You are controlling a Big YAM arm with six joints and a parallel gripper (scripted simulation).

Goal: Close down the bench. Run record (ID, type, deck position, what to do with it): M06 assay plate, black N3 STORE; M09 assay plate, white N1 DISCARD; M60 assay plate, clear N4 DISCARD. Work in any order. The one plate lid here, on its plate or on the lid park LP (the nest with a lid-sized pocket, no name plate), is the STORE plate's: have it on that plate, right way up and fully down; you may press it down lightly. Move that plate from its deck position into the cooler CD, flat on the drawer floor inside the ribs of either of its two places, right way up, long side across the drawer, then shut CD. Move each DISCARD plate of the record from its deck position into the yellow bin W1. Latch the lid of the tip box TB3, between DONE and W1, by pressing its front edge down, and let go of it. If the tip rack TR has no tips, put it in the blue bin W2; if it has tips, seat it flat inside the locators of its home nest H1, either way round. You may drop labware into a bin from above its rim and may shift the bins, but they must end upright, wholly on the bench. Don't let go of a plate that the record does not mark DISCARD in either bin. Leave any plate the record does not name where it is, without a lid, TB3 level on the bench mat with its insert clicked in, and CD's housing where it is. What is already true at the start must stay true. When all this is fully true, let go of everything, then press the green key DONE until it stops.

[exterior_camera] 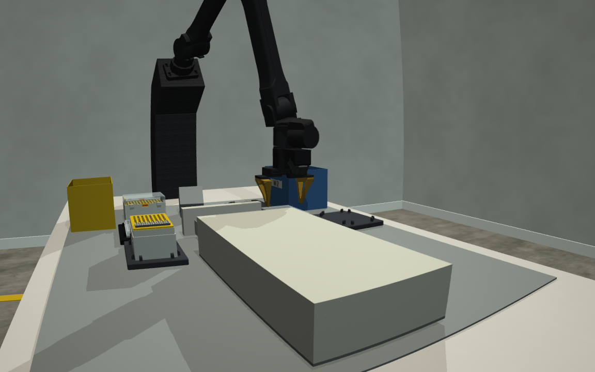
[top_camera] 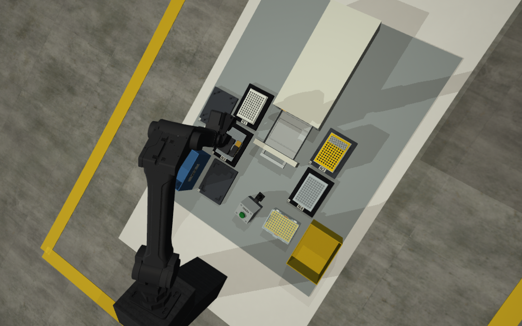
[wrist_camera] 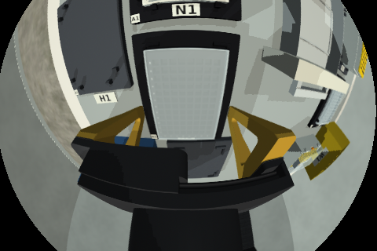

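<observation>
My gripper (wrist_camera: 185, 110) is open, with nothing between its fingers. They stand low on either long side of the lidded black plate (wrist_camera: 185, 91) on nest N3 (top_camera: 232, 146). In the side view the gripper (exterior_camera: 284, 196) hangs just behind the cooler housing, which hides the plate. The clear plate (top_camera: 309, 191) lies on N4. The cooler CD (top_camera: 327, 60) has its drawer (top_camera: 285, 137) pulled open. The lid park (top_camera: 218, 180) looks empty.
The yellow tip rack TR (top_camera: 331, 151) stands on N2, grey at one end. Home nest H1 (top_camera: 218, 103) is bare. The blue bin W2 (top_camera: 191, 170) is beside my arm. The DONE key (top_camera: 248, 209), tip box TB3 (top_camera: 281, 225) and yellow bin W1 (top_camera: 315, 251) line the front.
</observation>
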